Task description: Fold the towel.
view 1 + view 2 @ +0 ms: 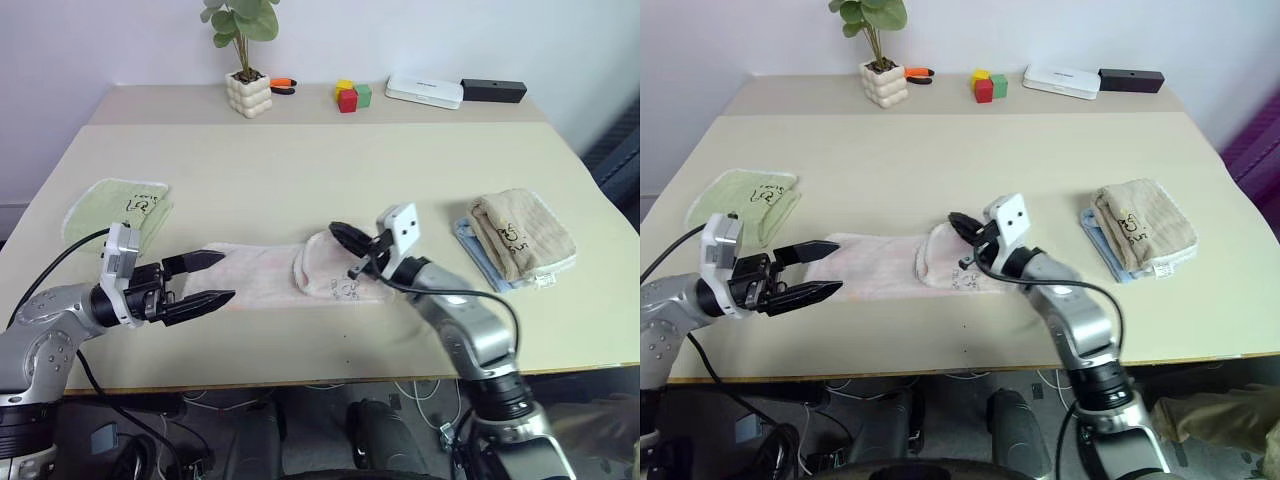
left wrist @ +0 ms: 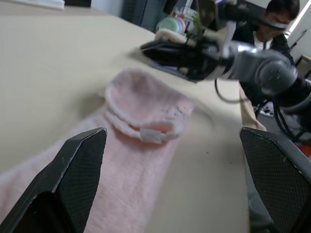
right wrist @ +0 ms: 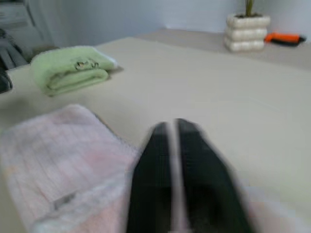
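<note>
The pale pink towel (image 1: pixel 260 272) lies as a long strip near the table's front edge. Its right end is folded back over itself into a rounded flap (image 1: pixel 325 268), where a small loop tag (image 2: pixel 151 136) shows. My left gripper (image 1: pixel 227 275) is open and level, its two fingers pointing along the towel's left end, which lies between and below them (image 2: pixel 146 165). My right gripper (image 1: pixel 336 230) is shut and hovers just above the folded flap, pointing left. In the right wrist view its fingers (image 3: pixel 155 165) are pressed together over the pink cloth (image 3: pixel 63 160).
A folded light green towel (image 1: pixel 120 205) lies at the left. A folded beige towel (image 1: pixel 520 235) rests on a blue-edged cloth at the right. Along the back stand a potted plant (image 1: pixel 248 92), coloured blocks (image 1: pixel 350 95), a white box (image 1: pixel 425 90) and a black box (image 1: pixel 493 90).
</note>
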Controlling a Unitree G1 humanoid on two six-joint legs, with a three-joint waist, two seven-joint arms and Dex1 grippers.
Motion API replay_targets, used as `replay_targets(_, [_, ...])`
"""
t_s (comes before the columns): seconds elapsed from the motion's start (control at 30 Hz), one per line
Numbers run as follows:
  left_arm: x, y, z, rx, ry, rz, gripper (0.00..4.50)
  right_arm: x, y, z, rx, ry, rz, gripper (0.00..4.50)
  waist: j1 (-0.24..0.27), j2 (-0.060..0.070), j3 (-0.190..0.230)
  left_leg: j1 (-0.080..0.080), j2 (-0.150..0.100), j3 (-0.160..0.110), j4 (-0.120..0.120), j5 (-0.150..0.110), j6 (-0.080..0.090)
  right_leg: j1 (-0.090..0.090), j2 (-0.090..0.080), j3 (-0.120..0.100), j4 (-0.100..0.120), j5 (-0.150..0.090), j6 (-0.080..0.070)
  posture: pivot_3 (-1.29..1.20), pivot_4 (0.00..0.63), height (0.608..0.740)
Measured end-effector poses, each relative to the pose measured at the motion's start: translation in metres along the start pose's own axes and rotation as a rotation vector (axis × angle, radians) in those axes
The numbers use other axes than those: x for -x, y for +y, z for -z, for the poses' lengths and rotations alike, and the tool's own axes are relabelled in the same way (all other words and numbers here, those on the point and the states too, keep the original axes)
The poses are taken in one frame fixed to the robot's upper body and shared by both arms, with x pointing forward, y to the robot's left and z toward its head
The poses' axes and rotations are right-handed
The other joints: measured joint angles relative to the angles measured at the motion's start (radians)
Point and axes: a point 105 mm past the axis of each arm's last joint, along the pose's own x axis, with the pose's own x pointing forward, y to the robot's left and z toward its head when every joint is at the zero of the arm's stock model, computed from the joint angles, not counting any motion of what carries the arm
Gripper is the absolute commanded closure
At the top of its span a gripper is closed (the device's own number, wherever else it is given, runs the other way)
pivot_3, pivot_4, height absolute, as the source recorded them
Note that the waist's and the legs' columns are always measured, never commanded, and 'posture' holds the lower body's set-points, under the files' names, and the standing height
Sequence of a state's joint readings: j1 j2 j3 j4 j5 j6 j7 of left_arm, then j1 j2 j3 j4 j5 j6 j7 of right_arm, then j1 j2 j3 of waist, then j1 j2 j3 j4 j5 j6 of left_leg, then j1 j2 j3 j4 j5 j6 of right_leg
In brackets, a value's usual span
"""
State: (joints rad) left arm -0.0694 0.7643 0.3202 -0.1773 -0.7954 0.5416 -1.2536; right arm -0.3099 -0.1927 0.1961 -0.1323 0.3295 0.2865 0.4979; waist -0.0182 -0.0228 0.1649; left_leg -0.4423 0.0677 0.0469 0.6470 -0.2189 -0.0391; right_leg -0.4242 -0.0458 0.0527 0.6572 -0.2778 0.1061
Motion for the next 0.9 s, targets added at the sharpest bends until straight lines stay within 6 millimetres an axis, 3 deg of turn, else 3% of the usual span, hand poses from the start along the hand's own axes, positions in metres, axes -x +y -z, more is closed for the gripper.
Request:
replay_targets(0.27, [0.007, -0.003, -0.001, 0.009, 0.011, -0.028, 0.0, -0.002, 0.0, 0.05, 0.037, 0.034, 0.019, 4.46, 0.001, 0.0, 0.0, 0.0, 0.0, 0.0, 0.0, 0.0, 0.0, 0.001, -0.001, 0.0, 0.0, -0.001, -0.002, 0.0, 0.15, 0.74])
replay_targets(0.5, [0.009, -0.003, 0.0, 0.009, 0.012, -0.042, 0.0, -0.008, 0.007, 0.059, 0.094, 0.039, -0.022, 4.46, -0.002, -0.001, -0.001, 0.002, 0.0, 0.0, 0.0, 0.0, 0.0, 0.001, 0.0, 0.0, 0.001, -0.001, -0.002, 0.0, 0.15, 0.74])
replay_targets(0.7, [0.008, -0.001, -0.004, -0.003, 0.005, -0.04, 0.0, -0.011, 0.015, 0.062, 0.286, 0.12, -0.118, 4.46, -0.002, -0.001, -0.001, 0.003, 0.0, 0.0, 0.0, 0.0, 0.0, 0.001, 0.0, 0.0, 0.002, -0.001, -0.003, 0.0, 0.15, 0.74])
replay_targets(0.8, [0.008, -0.001, -0.004, -0.004, 0.003, -0.035, 0.0, -0.012, 0.014, 0.058, 0.353, 0.147, -0.159, 3.7, -0.002, -0.001, -0.001, 0.003, 0.0, 0.001, 0.0, 0.0, 0.0, 0.001, 0.0, 0.0, 0.002, -0.001, -0.003, 0.0, 0.15, 0.74])
replay_targets(0.9, [0.008, 0.001, -0.002, 0.002, 0.013, -0.038, 0.0, -0.014, 0.004, 0.043, 0.298, 0.115, -0.123, 2.23, 0.001, -0.001, -0.001, 0.003, 0.0, 0.001, 0.0, 0.0, 0.0, 0.001, -0.001, 0.0, 0.002, -0.001, -0.003, 0.0, 0.15, 0.74])
